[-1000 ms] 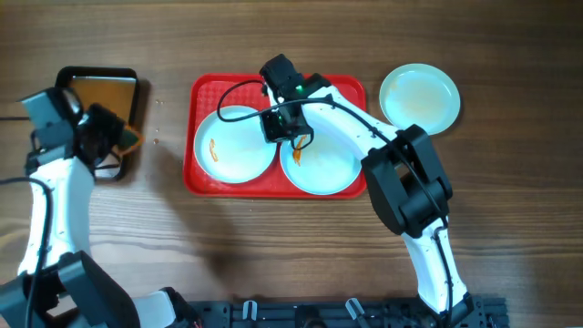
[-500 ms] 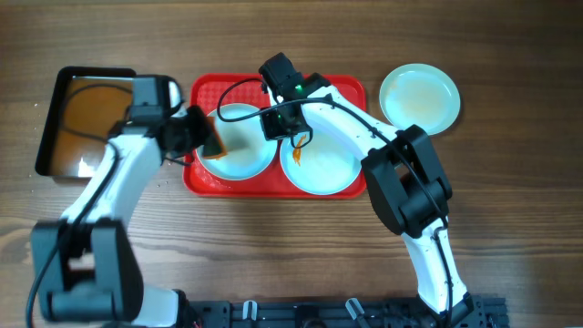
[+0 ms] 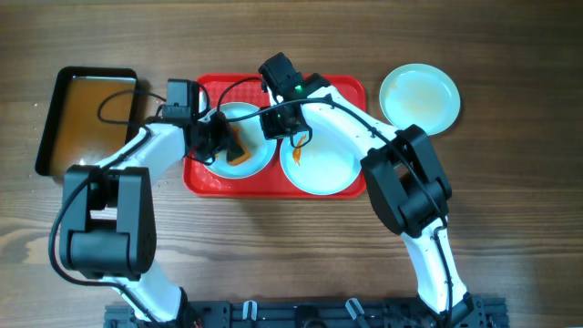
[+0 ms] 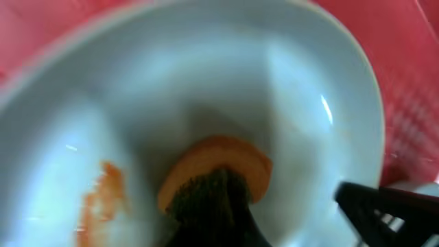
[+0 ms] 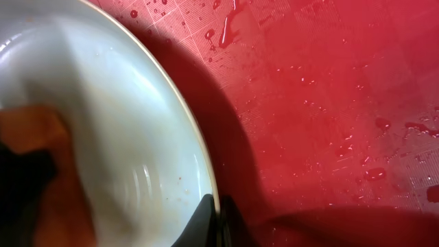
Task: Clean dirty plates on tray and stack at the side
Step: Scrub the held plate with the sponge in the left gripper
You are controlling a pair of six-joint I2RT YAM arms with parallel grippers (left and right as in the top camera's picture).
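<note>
L arm [image 3: 137, 159] rises from its base at 7 o'clock, bends, then runs toward 3 o'clock. The wrist is rolled over and L gripper [image 3: 226, 141] points toward 4 o'clock, its dark fingers [image 4: 212, 206] clamped on an orange sponge [image 4: 219, 165].

R arm [image 3: 355, 128] comes up from 5 o'clock, elbow bent, w/ the white forearm angled toward 10 o'clock. R gripper [image 3: 285, 128] hangs nose-down, tips [image 5: 216, 214] pinched together on a plate [image 5: 103, 137] rim.

Brown wood-grain table [image 3: 301, 36] fills the whole background.
</note>
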